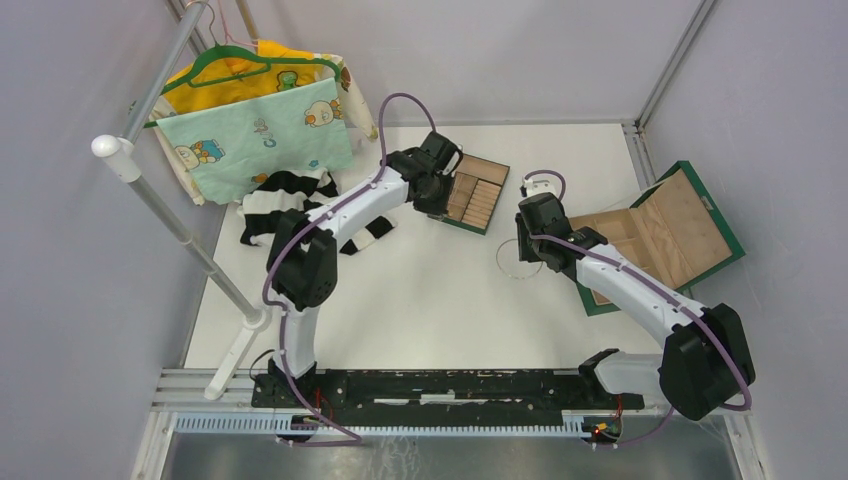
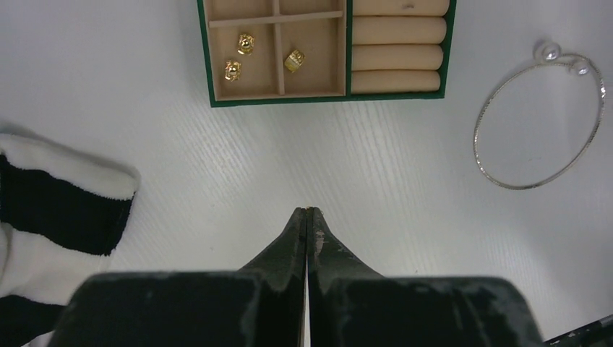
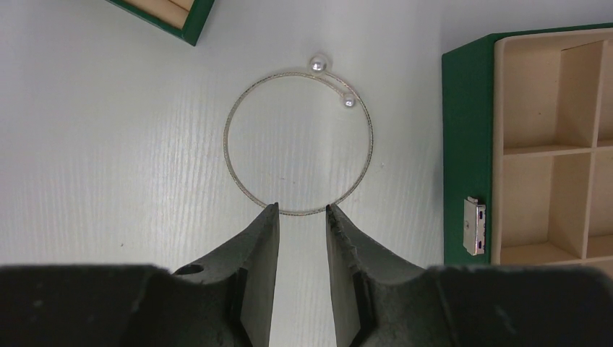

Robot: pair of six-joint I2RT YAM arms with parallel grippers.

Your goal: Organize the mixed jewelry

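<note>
- Silver hoop (image 3: 225,142) lies flat on the table (image 3: 108,144) at the centre of the right wrist view, pearl ends (image 3: 316,63) toward the top. It sits apart from the small tray (image 2: 325,101) and the large open box (image 3: 466,130).
- Right gripper (image 3: 300,208) has its jaws parted a little, with the tips either side of the hoop's lower arc. I cannot tell whether they touch the table.
- Left gripper (image 2: 307,211) has its jaws pressed together on a small thin piece of jewelry, over bare table below the small tray.
- Three gold pieces (image 2: 246,43) lie in the tray's compartments, at the upper left of the left wrist view.
- In my judgement the step in hand is bringing the left gripper's piece to the small tray. I keep the right gripper still at the hoop while the left moves over the tray and opens.
- The wire is thin, so it may slide out or tip up. When its turn comes, I lift level and low.
</note>
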